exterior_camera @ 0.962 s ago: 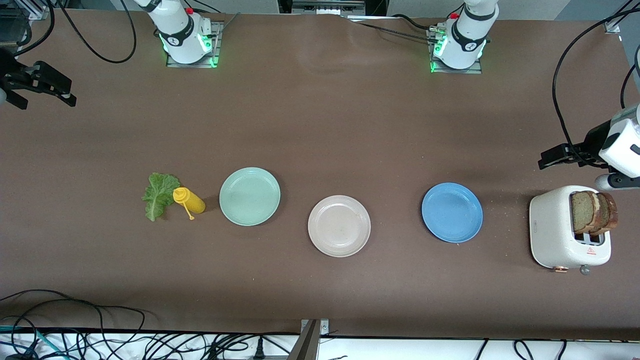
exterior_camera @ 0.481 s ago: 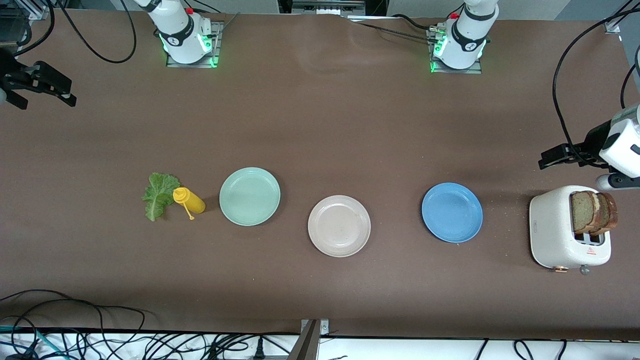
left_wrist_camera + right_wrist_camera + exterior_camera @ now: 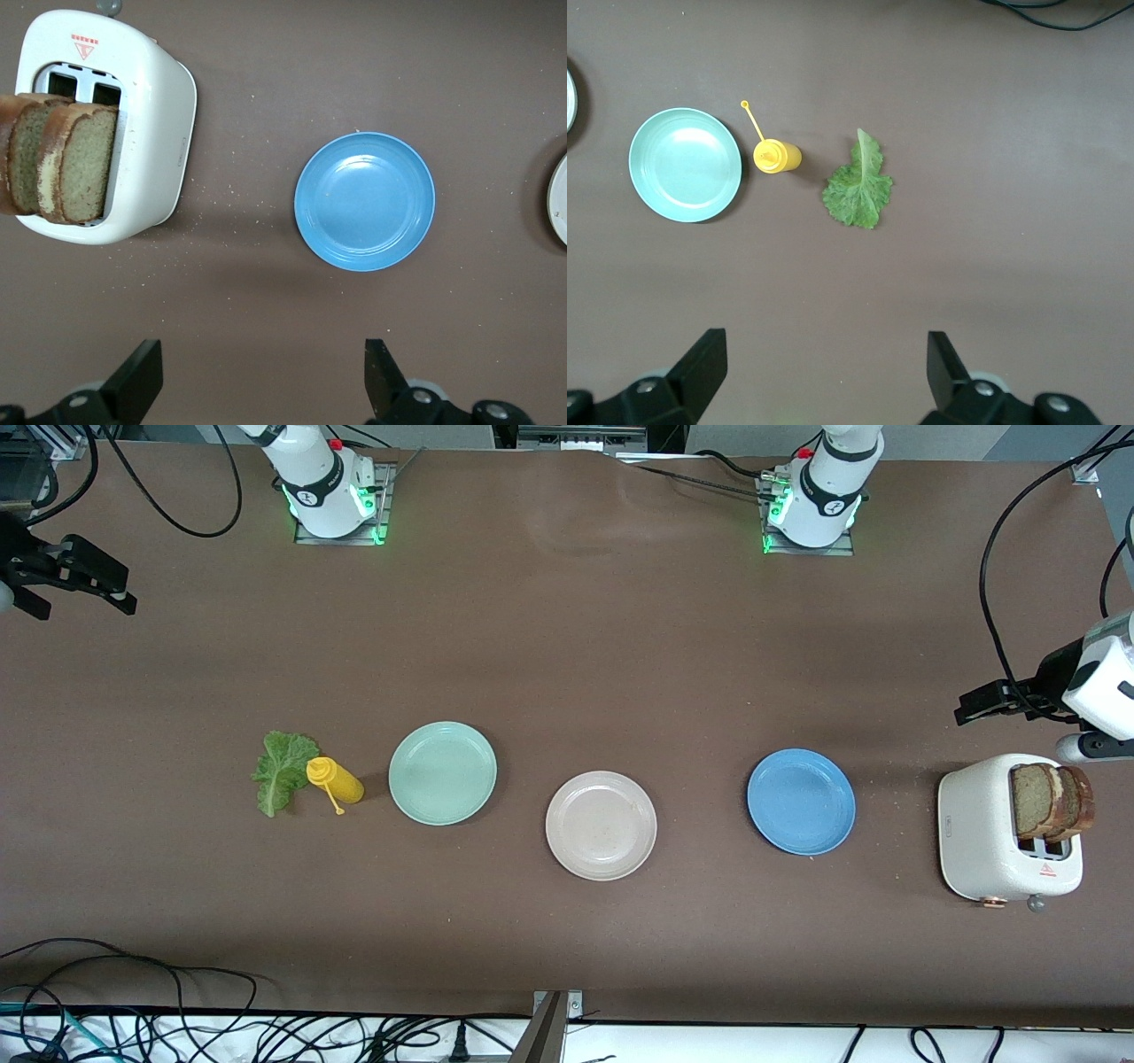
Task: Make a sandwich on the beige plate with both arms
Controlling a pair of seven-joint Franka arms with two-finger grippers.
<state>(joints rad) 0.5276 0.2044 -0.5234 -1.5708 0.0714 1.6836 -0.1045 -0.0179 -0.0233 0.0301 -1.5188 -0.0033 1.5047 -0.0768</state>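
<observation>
Beige plate (image 3: 601, 825): round, raised rim, bare, flat on desk mid-row, between mint-green plate (image 3: 442, 772) and blue plate (image 3: 801, 802), slightly nearer front camera than both. Two brown bread slices (image 3: 1052, 801) w/ darker crust stand upright in white toaster (image 3: 983, 837) at left arm's end. Ruffled green lettuce leaf (image 3: 282, 771) lies flat at right arm's end, beside yellow bottle (image 3: 335, 779).

Count on the brown table: three round plates, namely one mint-green plate (image 3: 442, 772), one pale beige plate (image 3: 601, 825) and one blue plate (image 3: 801, 802). One white two-slot toaster (image 3: 988, 840) holding two brown bread slices (image 3: 1051, 801). One ruffled green lettuce leaf (image 3: 282, 771). One yellow squeeze bottle (image 3: 335, 780).
</observation>
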